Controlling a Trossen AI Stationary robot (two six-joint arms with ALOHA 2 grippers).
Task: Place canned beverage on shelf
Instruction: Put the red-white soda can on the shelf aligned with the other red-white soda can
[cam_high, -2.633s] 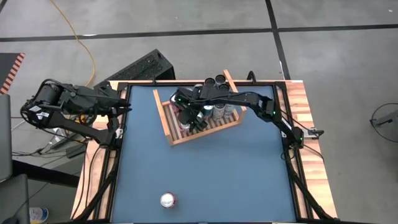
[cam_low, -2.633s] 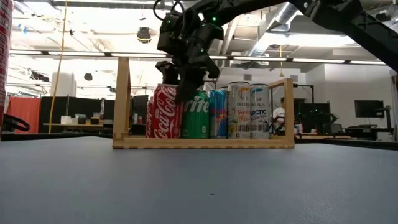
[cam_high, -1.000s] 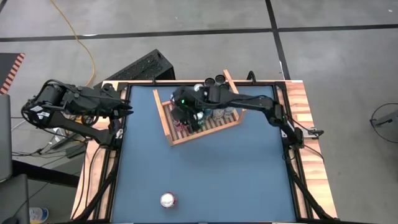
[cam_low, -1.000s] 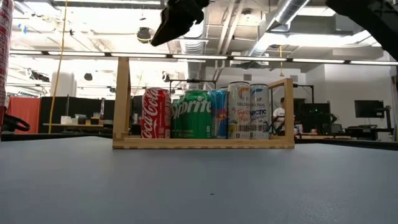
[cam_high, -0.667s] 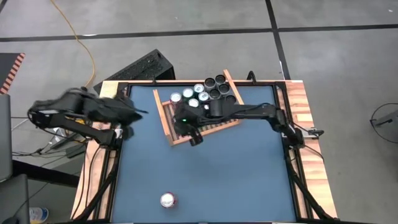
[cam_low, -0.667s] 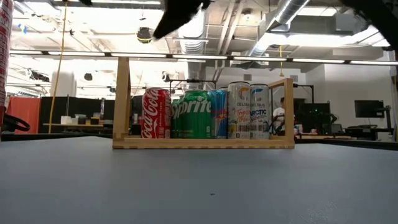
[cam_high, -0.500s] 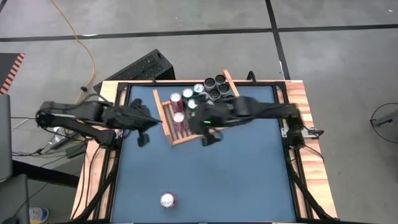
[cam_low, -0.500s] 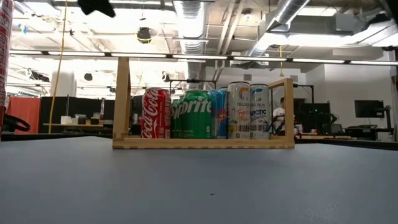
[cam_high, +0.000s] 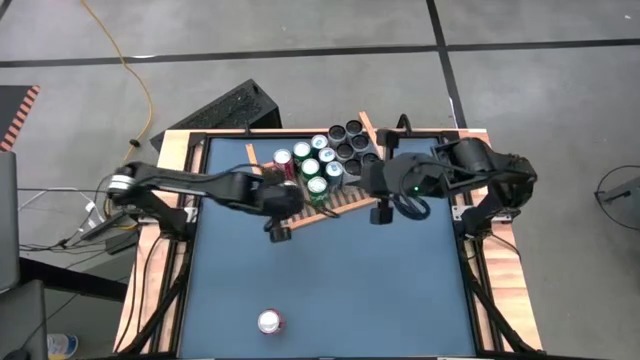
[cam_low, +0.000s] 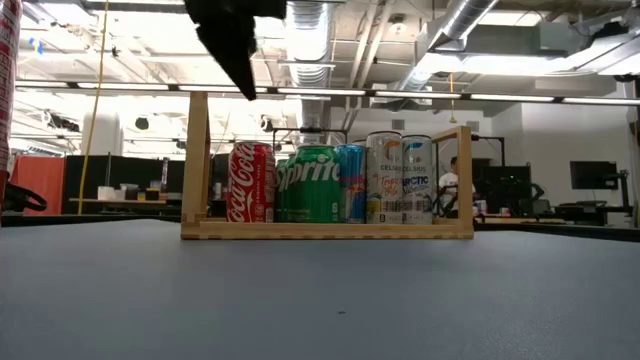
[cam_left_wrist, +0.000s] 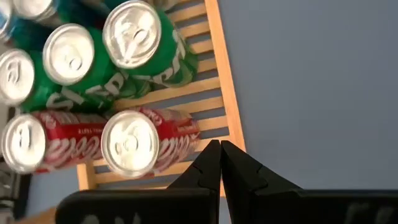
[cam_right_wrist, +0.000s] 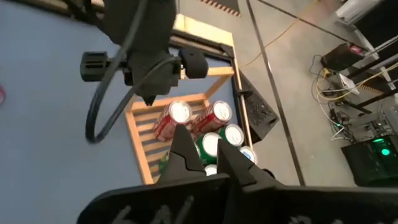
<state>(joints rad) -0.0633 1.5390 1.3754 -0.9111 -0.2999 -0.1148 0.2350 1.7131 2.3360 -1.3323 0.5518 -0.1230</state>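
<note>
A light-brown slatted wooden shelf (cam_high: 330, 197) at upper centre holds shiny aluminium cans (cam_high: 318, 165). Left gripper (cam_high: 277, 235) hangs just beside its lower-left corner, fingers pressed together, empty. Right gripper (cam_high: 381, 214), likewise closed and empty, hangs right of it.

A blue table (cam_high: 340, 270) with wooden side rails carries a slatted wooden shelf (cam_high: 352, 195) near its far edge, angled, holding upright cans (cam_high: 318, 165): red, green and dark ones. A lone red can (cam_high: 269, 321) stands near the front edge, well apart
</note>
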